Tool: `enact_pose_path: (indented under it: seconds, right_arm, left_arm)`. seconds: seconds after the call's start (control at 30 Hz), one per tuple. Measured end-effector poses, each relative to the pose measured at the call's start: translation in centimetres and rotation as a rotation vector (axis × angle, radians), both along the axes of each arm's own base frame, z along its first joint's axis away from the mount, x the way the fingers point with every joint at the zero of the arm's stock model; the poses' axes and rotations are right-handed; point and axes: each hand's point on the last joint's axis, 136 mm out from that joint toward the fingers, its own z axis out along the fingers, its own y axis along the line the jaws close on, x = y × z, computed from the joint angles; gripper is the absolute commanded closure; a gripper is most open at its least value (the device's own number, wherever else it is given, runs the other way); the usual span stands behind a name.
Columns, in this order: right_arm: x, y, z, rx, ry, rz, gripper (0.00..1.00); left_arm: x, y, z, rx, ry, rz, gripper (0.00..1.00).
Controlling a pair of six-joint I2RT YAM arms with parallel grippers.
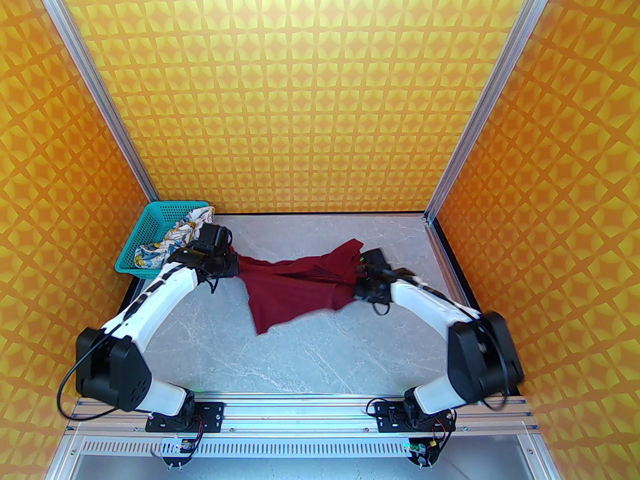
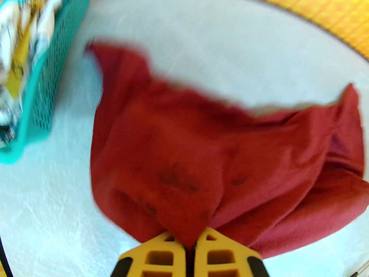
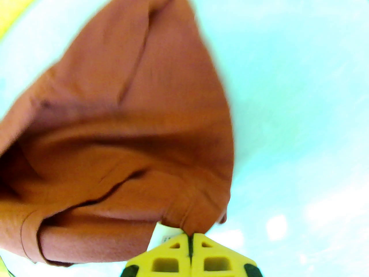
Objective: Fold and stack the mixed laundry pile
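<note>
I see the left tool point(image 2: 190, 241) and right tool point(image 3: 190, 237) each clenched on 1 end of the dark red T-shirt point(image 1: 295, 280), slung between them over the tabletop point(image 1: 300, 363); the white printed garment point(image 1: 175, 240) lies in the teal basket point(image 1: 144, 230).

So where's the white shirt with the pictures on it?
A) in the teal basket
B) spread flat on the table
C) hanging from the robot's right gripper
A: the printed white garment lies bunched in the teal basket, while the left gripper and right gripper both pinch the dark red T-shirt.
</note>
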Motion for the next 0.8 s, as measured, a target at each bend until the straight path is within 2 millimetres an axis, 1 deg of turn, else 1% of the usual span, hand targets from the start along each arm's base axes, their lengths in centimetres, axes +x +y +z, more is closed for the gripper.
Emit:
enact_pose_path:
  seconds: [0.03, 0.07, 0.1, 0.13, 0.2, 0.23, 0.27, 0.3, 0.33, 0.37, 0.4, 0.47, 0.5, 0.53, 0.57, 0.6, 0.63, 0.67, 0.7, 0.73, 0.8]
  right_arm:
    - [0.5, -0.4, 0.6, -0.002, -0.016, -0.008, 1.0]
    - [1.0, -0.9, 1.2, -0.005, -0.029, -0.016, 1.0]
    - [1.5, -1.2, 1.7, -0.008, -0.037, -0.02, 1.0]
    - [2.2, -1.5, 2.2, -0.012, -0.045, -0.026, 1.0]
    - [4.3, -2.1, 3.1, -0.016, -0.063, -0.038, 1.0]
    - [5.3, -2.4, 3.2, -0.018, -0.064, -0.046, 1.0]
    - [6.4, -2.8, 3.2, -0.019, -0.063, -0.058, 1.0]
    - [7.6, -3.2, 3.0, -0.021, -0.066, -0.07, 1.0]
    - [8.3, -3.8, 2.3, -0.024, -0.053, -0.084, 1.0]
    - [8.8, -4.2, 1.6, -0.026, -0.036, -0.095, 0.98]
    - [9.3, -4.9, 0.7, -0.032, -0.01, -0.11, 0.9]
    - [9.9, -6.0, -1.1, -0.046, 0.042, -0.13, 0.67]
    - [10.3, -6.4, -1.8, -0.056, 0.064, -0.131, 0.6]
    - [10.4, -6.6, -2.3, -0.06, 0.075, -0.13, 0.57]
    - [10.3, -6.8, -2.7, -0.062, 0.088, -0.131, 0.55]
    - [9.9, -7.0, -2.8, -0.064, 0.104, -0.133, 0.54]
    - [9.6, -7.0, -2.6, -0.061, 0.1, -0.131, 0.53]
    - [9.1, -6.9, -2.5, -0.058, 0.098, -0.126, 0.53]
    - [8.4, -6.6, -2.3, -0.052, 0.103, -0.12, 0.52]
    - [7.4, -6.1, -1.9, -0.04, 0.097, -0.108, 0.52]
    - [5.9, -4.3, -0.9, -0.019, 0.082, -0.068, 0.5]
  left_arm:
    - [0.4, -0.3, 1.2, -0.007, -0.028, -0.007, 0.99]
    - [0.7, -0.5, 2.0, -0.013, -0.048, -0.014, 0.92]
    - [0.9, -0.7, 2.7, -0.012, -0.055, -0.024, 0.83]
    - [1.5, -1.0, 3.2, -0.012, -0.062, -0.035, 0.78]
    - [3.9, -1.8, 3.5, -0.012, -0.073, -0.052, 0.72]
    - [5.0, -2.0, 3.0, -0.009, -0.046, -0.055, 0.68]
    - [6.8, -2.1, 2.7, -0.01, -0.045, -0.054, 0.64]
    - [8.8, -2.1, 2.1, -0.009, -0.05, -0.049, 0.64]
    - [10.1, -1.9, 1.0, -0.005, -0.031, -0.04, 0.63]
    - [11.7, -1.5, -0.5, 0.0, -0.011, -0.029, 0.61]
    - [13.0, -0.9, -2.3, 0.005, 0.023, -0.016, 0.57]
    - [14.6, 0.0, -5.3, 0.011, 0.077, 0.005, 0.51]
    - [15.3, 0.3, -6.5, 0.014, 0.099, 0.01, 0.49]
    - [15.8, 0.6, -7.5, 0.015, 0.113, 0.017, 0.46]
    - [15.8, 1.0, -8.4, 0.018, 0.132, 0.023, 0.43]
    - [15.4, 1.2, -9.1, 0.023, 0.157, 0.025, 0.39]
    - [14.9, 1.3, -9.4, 0.022, 0.158, 0.027, 0.38]
    - [13.9, 1.4, -9.6, 0.022, 0.165, 0.027, 0.37]
    - [12.0, 1.7, -9.9, 0.025, 0.191, 0.028, 0.36]
    - [10.4, 1.9, -9.7, 0.026, 0.198, 0.029, 0.35]
    - [6.9, 2.4, -8.9, 0.022, 0.199, 0.033, 0.33]
